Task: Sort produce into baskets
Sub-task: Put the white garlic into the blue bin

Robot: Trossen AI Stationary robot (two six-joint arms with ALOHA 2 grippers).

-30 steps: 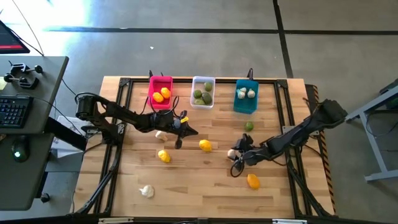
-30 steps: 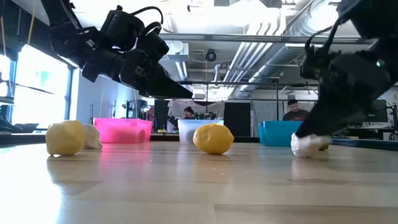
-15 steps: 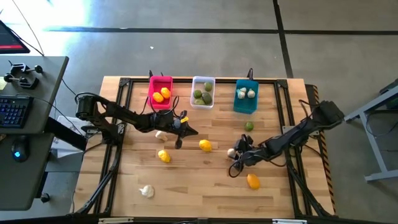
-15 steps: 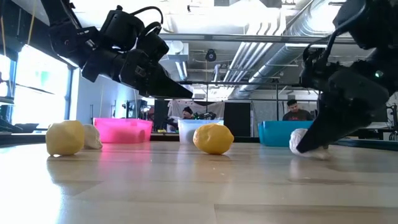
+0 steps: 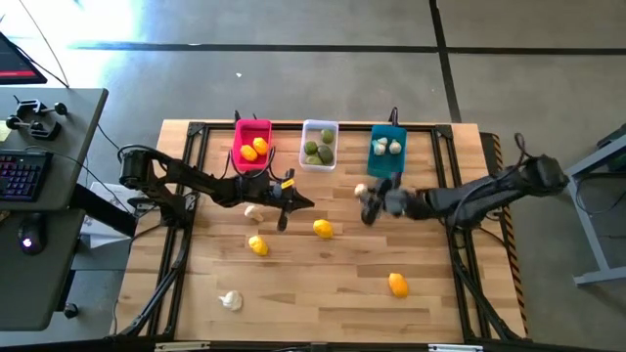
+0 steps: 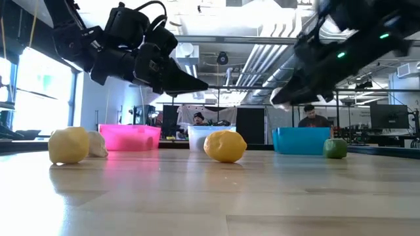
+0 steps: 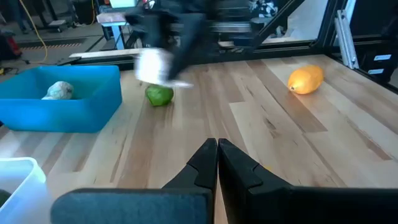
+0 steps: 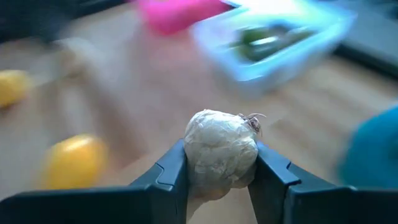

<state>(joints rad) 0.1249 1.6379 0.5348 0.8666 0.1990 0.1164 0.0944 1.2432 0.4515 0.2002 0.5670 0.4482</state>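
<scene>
Legible text, labels, brands, numbers, signs: none found in any view. No marking can be read on the baskets, the produce, the arms or the table. The screen at the far left edge of the high view shows only red, with no characters that can be made out. The room beyond the table shows no sign that can be read.

Bright window glare (low view); right wrist background motion-blurred.
</scene>
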